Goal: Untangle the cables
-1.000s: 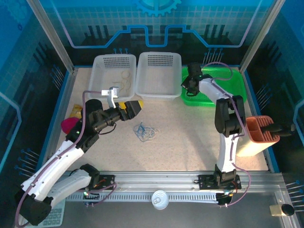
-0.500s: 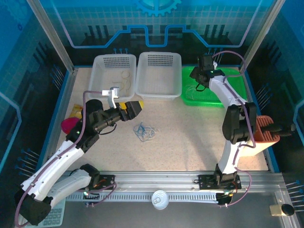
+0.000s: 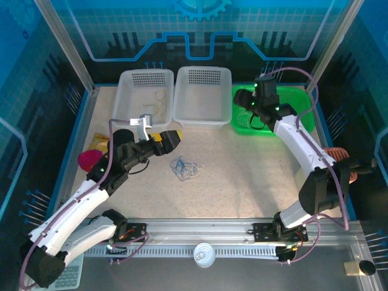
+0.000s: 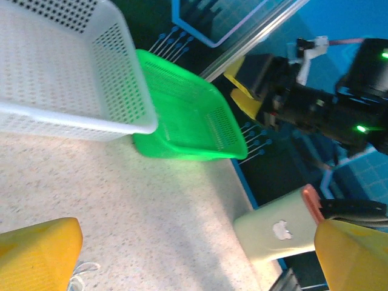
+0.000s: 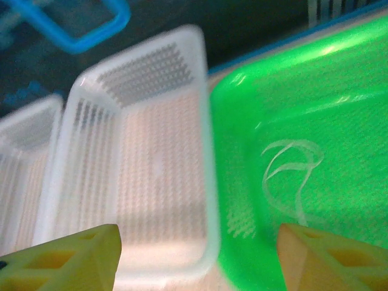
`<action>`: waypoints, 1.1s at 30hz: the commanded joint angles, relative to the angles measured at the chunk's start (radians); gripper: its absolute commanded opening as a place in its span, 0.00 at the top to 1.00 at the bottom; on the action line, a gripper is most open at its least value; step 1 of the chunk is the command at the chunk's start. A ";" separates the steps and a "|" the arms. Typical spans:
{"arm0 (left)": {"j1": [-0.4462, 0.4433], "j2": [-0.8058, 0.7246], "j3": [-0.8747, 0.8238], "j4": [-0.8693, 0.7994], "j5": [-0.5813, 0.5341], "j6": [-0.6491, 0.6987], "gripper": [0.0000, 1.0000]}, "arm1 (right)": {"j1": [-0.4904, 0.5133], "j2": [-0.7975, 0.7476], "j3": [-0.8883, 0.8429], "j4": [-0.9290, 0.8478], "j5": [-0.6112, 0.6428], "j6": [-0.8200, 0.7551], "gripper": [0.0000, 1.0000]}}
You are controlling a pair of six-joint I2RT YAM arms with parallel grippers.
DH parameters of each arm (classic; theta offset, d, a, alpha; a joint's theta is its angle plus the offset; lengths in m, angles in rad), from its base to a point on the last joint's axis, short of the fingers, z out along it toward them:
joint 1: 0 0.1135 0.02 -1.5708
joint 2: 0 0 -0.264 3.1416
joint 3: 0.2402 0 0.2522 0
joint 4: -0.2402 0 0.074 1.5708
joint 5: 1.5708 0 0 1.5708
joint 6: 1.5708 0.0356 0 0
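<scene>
Nearest the near edge of the table, toward its middle, a small knot of blue and white cables (image 3: 185,167) is seen lying on the speckled surface, not yet pulled apart. Just beyond it, toward the left edge, the left gripper (image 3: 174,137) is held high with its yellow fingers (image 4: 39,254) spread wide and nothing between them.

Along the far edge three baskets are set in a row. In the left white basket (image 3: 130,82) a few yellowish strands (image 3: 159,103) are lying. The middle white basket (image 3: 203,118) is placed touching it. At the far right corner, a single white strand (image 5: 291,176) is curled on the floor of the green basket (image 3: 303,121).

Over that green basket the right gripper (image 3: 245,103) is poised, its jaws apart and nothing clamped.

The step in hand is judged to be the dropping-off of one freed strand. For the next move, the knot must be reached: one strand has to be pinched alone, with the rest pinned by the other claw, since such thin loops are easily dragged along together.
</scene>
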 commanded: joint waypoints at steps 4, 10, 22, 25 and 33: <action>-0.010 -0.017 -0.061 -0.059 -0.100 -0.021 0.01 | 0.172 -0.096 -0.252 0.052 -0.128 -0.034 0.32; -0.010 -0.015 -0.105 -0.094 -0.159 -0.046 0.01 | 0.335 -0.090 -0.463 0.162 -0.219 -0.020 0.39; -0.009 -0.009 -0.146 -0.074 -0.155 -0.067 0.01 | 0.465 0.072 -0.495 0.211 -0.227 -0.055 0.58; -0.010 -0.010 -0.147 -0.071 -0.149 -0.069 0.01 | 0.465 0.089 -0.486 0.203 -0.201 -0.075 0.58; -0.009 0.001 -0.145 -0.052 -0.131 -0.077 0.01 | 0.454 0.145 -0.438 0.204 -0.202 -0.106 0.61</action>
